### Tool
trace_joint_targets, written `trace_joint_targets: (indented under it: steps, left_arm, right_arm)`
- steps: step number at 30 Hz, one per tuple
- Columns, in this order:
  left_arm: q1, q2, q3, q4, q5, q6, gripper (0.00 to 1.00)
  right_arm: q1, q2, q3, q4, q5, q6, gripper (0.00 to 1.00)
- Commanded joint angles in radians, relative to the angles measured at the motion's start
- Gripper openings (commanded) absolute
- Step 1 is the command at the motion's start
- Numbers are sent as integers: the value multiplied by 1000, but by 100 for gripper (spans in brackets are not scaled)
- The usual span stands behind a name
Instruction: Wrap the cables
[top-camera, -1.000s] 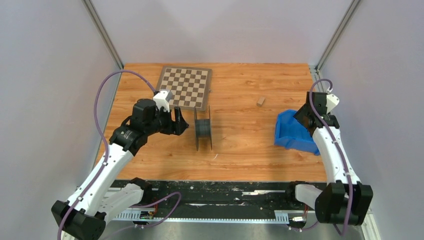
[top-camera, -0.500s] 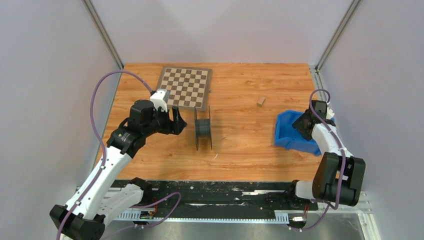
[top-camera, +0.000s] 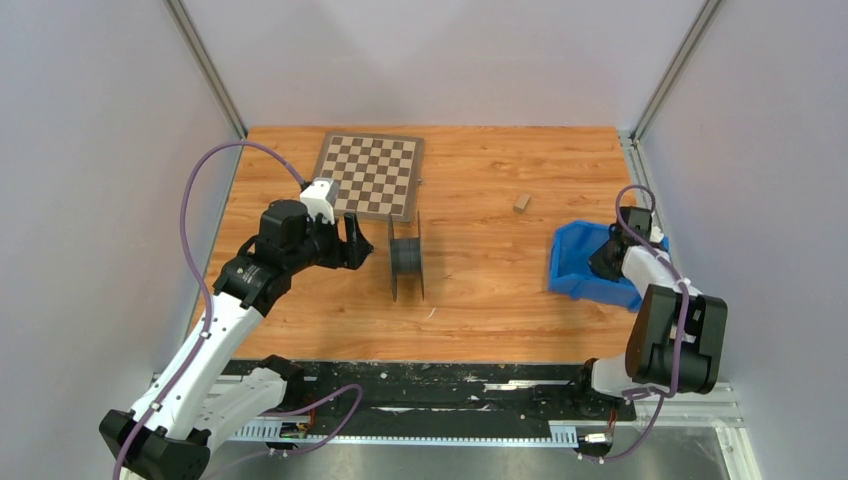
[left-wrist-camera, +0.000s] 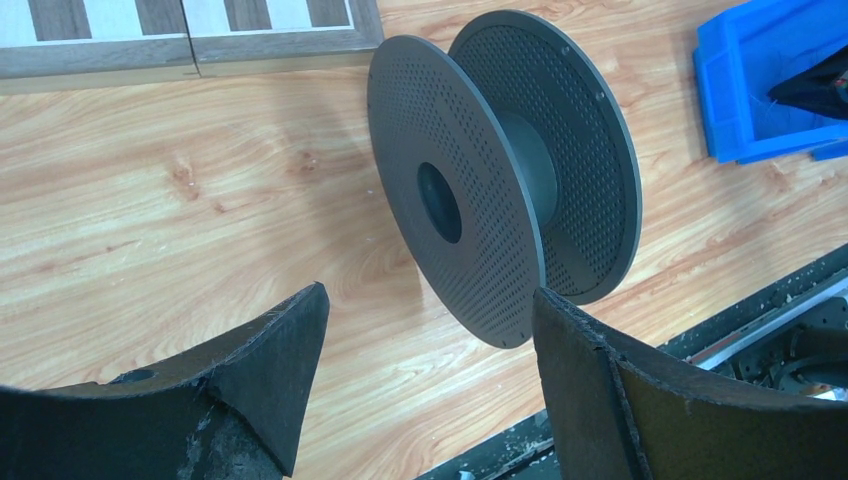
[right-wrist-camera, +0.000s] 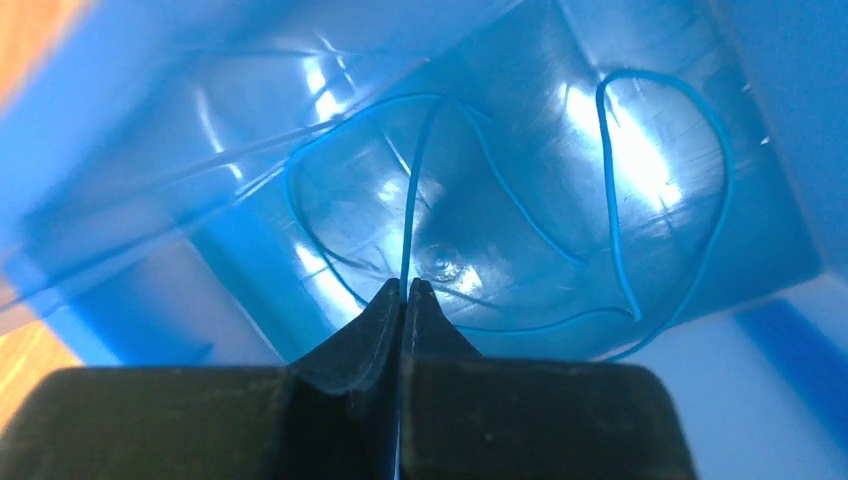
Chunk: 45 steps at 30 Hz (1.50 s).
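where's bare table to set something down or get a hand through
Free: the wood between the spool and the blue bin, and the near strip below the spool. Crowded: the spool's left, by the left arm; inside the bin.

Cables (right-wrist-camera: 608, 190) apparently inside bin (top-camera: 570, 255), right of spool (top-camera: 405, 255)

A wood-grain table (top-camera: 500, 300) is enclosed by plain pale grey walls (top-camera: 440, 60), which are joined at metal corner posts (top-camera: 205, 65).

Overhead: looks down on brown wooden table (top-camera: 500, 290). Left wrist: close on dark perforated spool (left-wrist-camera: 470, 200). Right wrist: inside blue plastic bin (right-wrist-camera: 130, 210). Overhead shares both.
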Motion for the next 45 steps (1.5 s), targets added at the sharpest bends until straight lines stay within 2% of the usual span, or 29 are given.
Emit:
trace_joint_targets:
  steps: [1,12,19,24,29,31,37,41,45]
  left_arm:
    - [-4,-14,1,19,-12,23,83]
    - [-4,-12,1,18,-18,23,83]
    - [-4,-15,1,20,-16,23,83]
    - [-4,-19,-3,23,-13,22,83]
    - [-4,-17,-3,24,-9,22,83]
    - [-4,-18,-3,25,-10,23,83]
    - [-4,-52,-22,61,9,27,83]
    - [-4,-116,-74,132,1,45,85]
    - [-4,-142,-86,161,-57,57,91]
  right_arm:
    - [-6,-125,23,20,40,-28,0]
    - [-5,-358,128,-80,31,-35,0]
    - [-5,-403,158,-96,4,-42,0]
    - [-4,-421,232,-115,-122,-92,0]
    - [11,-476,339,-142,-165,-134,0]
    - [16,-489,387,-132,-231,-167,0]
    - [59,-494,527,-38,-579,-265,0]
    - [106,-538,515,122,-727,-293,0]
    - [120,-543,546,239,-858,-299,0]
